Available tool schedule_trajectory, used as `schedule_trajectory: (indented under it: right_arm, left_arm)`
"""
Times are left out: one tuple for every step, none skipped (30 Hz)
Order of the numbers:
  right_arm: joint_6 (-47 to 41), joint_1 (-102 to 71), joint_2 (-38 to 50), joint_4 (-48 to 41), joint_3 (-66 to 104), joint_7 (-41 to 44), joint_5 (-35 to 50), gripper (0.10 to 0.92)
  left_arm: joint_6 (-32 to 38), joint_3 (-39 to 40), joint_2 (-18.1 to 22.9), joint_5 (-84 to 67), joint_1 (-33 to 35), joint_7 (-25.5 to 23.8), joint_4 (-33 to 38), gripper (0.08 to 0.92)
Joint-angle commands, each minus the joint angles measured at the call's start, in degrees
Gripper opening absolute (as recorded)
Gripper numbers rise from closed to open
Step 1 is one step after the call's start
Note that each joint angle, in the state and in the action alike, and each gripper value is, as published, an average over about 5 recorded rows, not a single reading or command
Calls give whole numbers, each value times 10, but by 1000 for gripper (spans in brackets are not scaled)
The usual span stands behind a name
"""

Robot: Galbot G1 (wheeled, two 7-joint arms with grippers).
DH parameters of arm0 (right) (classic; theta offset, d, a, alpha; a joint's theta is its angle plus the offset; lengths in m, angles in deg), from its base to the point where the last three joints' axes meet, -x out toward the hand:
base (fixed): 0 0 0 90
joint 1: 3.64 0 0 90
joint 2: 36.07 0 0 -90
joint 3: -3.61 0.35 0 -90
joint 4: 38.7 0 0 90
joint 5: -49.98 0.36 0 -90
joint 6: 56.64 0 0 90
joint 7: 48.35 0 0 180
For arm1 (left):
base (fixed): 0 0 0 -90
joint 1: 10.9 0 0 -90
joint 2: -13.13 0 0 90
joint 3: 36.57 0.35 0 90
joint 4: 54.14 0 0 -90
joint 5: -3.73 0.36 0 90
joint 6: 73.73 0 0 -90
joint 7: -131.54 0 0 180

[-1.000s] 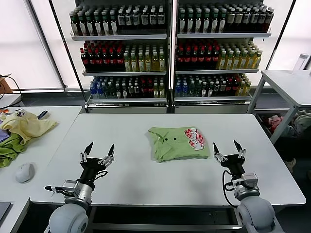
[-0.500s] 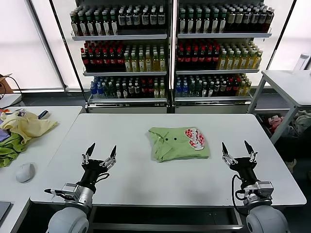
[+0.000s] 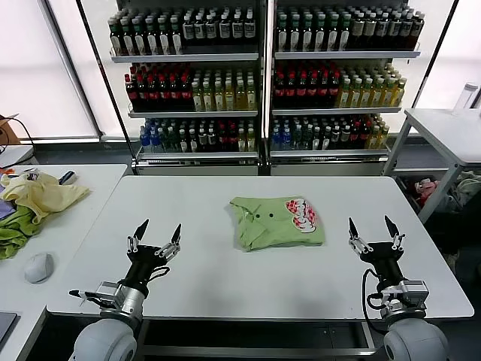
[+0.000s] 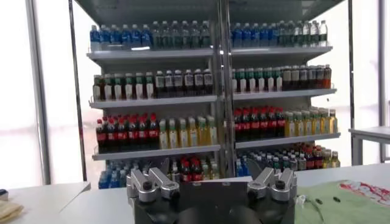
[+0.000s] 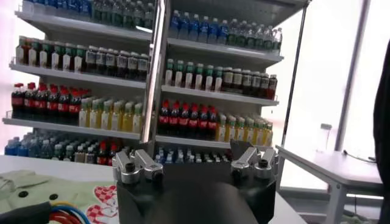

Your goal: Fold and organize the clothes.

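A light lime-green T-shirt [image 3: 275, 222] is seen lying folded into a compact rectangle on the white table [image 3: 225, 278], slightly right of the table's middle. A red-and-white printed graphic [image 3: 301, 213] is shown on the right part of its upper face, and two small dark dots are visible near the collar area. In the left wrist view, an edge of the same T-shirt [image 4: 341, 201] is visible on the table beyond the gripper, and in the right wrist view a part of it with the print [image 5: 73, 204] is shown.

The left gripper [image 3: 155, 239] is held above the near left part of the table, well apart from the T-shirt, with its jaws spread wide and pointing forward; nothing is held between them. The right gripper [image 3: 374, 234] is held above the near right part of the table, to the right of and nearer than the T-shirt, not touching it, and its jaws are likewise parted and empty.

On a separate table to the left, a pale yellow garment [image 3: 41, 193] is piled over a darker green cloth [image 3: 15, 233], and a white computer mouse [image 3: 37, 267] is placed nearer the front. Shelves of bottles [image 3: 263, 75] are seen behind the table.
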Motion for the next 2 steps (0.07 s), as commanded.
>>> schedule_trajectory:
  right_arm:
    - [-9,-1,-1,7,1,-6,-2,823]
    - [-9,-1,-1,7,1,-6,-2,823]
  left_arm:
    - [-1,0,-5,-3,-7,-2,-4,823]
    - [-1,-1,-6,-4,-7,-2,-5,823]
